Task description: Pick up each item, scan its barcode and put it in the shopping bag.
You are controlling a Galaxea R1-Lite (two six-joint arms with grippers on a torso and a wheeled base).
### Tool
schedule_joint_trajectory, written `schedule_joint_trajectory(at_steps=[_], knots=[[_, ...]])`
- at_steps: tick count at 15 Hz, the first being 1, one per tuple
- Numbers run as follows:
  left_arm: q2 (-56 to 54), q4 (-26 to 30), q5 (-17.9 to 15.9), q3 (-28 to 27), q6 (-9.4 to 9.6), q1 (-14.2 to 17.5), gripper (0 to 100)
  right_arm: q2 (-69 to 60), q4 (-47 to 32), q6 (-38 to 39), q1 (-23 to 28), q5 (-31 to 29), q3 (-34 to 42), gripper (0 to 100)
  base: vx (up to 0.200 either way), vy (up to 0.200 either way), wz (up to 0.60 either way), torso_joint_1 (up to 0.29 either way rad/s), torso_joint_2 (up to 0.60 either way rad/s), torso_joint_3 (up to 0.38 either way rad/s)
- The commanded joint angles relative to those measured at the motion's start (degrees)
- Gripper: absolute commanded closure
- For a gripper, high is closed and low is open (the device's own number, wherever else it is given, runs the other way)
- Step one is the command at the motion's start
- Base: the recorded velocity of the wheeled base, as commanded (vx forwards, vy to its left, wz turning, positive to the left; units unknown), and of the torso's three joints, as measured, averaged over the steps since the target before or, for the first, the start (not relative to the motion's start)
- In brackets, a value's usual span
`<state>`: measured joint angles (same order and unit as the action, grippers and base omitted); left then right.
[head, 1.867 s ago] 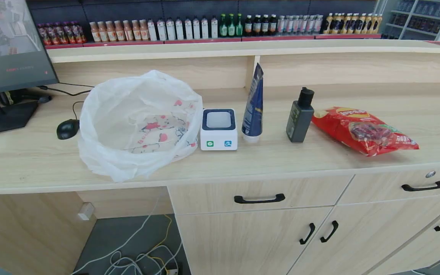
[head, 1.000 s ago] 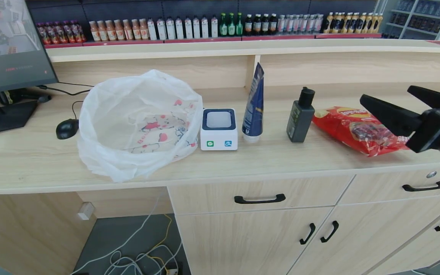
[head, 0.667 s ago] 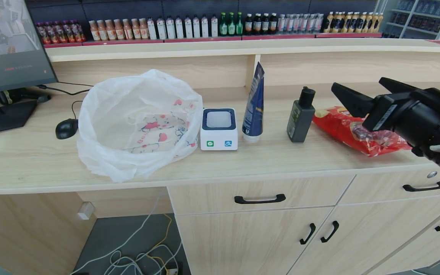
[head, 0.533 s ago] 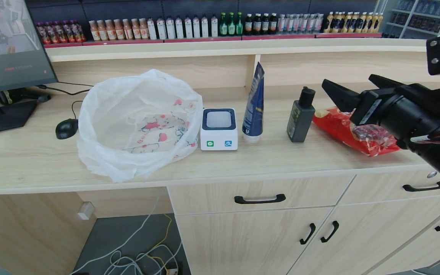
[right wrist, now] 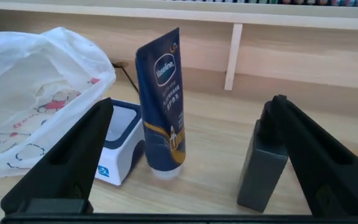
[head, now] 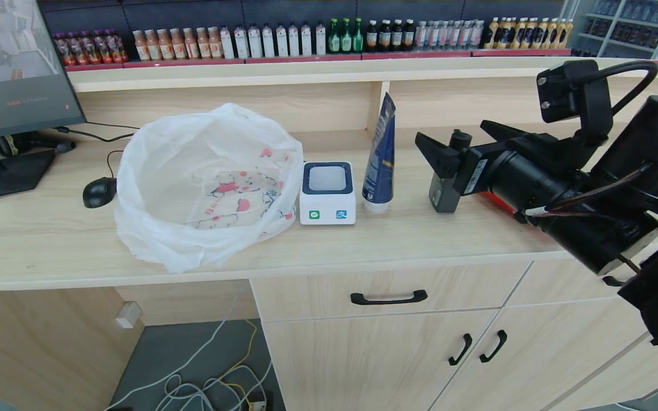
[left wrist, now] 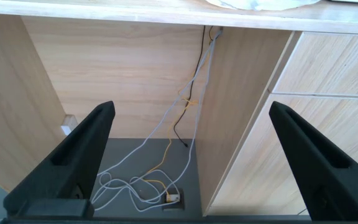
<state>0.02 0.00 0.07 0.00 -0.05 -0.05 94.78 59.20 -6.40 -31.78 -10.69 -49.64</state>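
r grip (head: 453,134) moved in near dark bottle (head: 441,193) | jaws spread wide, empty

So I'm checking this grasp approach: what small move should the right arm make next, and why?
Probably shift the open right gripper on toward the blue tube to bring it between its fingers. The tube stands unheld, and in the right wrist view sits ahead, beyond the open fingers.

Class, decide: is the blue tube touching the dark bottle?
Apart. The head view shows bare counter between the blue tube and the dark bottle; the right wrist view shows that gap too.
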Motion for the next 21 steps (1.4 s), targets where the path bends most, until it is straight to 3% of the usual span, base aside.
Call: schedule_joint_trajectory(at_steps=[1, 6, 9, 12, 21], knots=[[0.0, 0.0, 0.0, 0.0, -0.04, 0.0, 0, 0.5, 0.0, -0.3, -0.9, 0.1, -0.4, 0, 0.000, 0.000, 0.00, 0.000, 0.00, 0.000], [0.0, 0.0, 0.0, 0.0, -0.04, 0.0, 0, 3.1, -2.4, 1.4, -5.0, -2.2, -3.9, 0, 0.000, 0.000, 0.00, 0.000, 0.00, 0.000], [0.0, 0.0, 0.0, 0.0, -0.04, 0.0, 0, 6.2, -2.9, 1.6, -4.9, -5.3, -8.6, 0, 0.000, 0.000, 0.00, 0.000, 0.00, 0.000], [0.0, 0.0, 0.0, 0.0, -0.04, 0.0, 0, 7.4, -8.8, 1.7, -4.3, -7.9, -12.9, 0, 0.000, 0.000, 0.00, 0.000, 0.00, 0.000], [0.0, 0.0, 0.0, 0.0, -0.04, 0.0, 0, 17.1, -9.5, 1.2, -3.7, -11.6, -25.4, 0, 0.000, 0.000, 0.00, 0.000, 0.00, 0.000]])
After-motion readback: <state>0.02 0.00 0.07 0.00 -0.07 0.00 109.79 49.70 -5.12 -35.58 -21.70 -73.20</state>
